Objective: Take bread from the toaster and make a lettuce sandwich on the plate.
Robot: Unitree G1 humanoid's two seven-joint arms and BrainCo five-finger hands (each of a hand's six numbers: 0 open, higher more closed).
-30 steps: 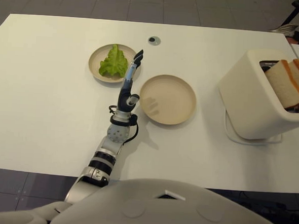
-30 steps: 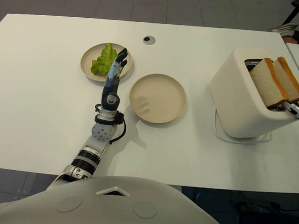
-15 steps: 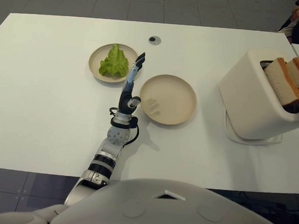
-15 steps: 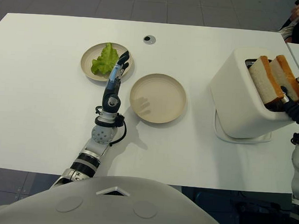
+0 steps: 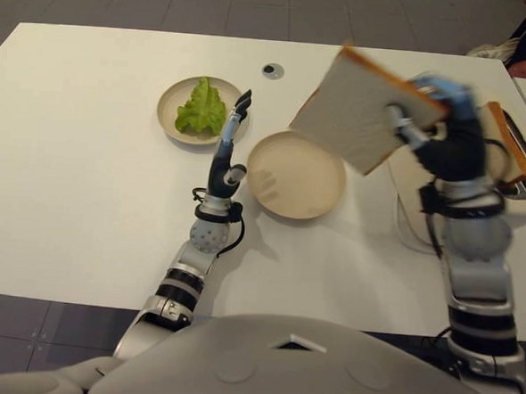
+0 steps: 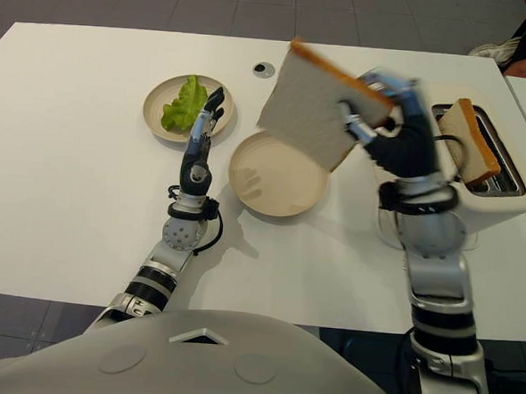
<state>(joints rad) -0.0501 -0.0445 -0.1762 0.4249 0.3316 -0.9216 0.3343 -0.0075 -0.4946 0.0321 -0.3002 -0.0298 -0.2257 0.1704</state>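
Lettuce, a ruffled green leaf, lies on a small round beige plate at the left of the white table, just left of the left hand's fingertips. The left hand stands upright, its fingers straight and close together, holding nothing. Just right of those fingers sits a larger round beige plate with no food on it. In the air over that plate's far right rim, a square slice of white bread with a tan crust hangs tilted, broad face toward the viewer. The right hand holds it by its right edge, its fingers curled over the crust and pinching it. Behind that hand stands a cream box-shaped toaster, with a second bread slice upright in its slot.

The bread looks light, soft and easily crushed, so a gentle hold near the firmer crust suits it. The lettuce is probably limp and tears easily, and is best pinched at its thicker stem end.
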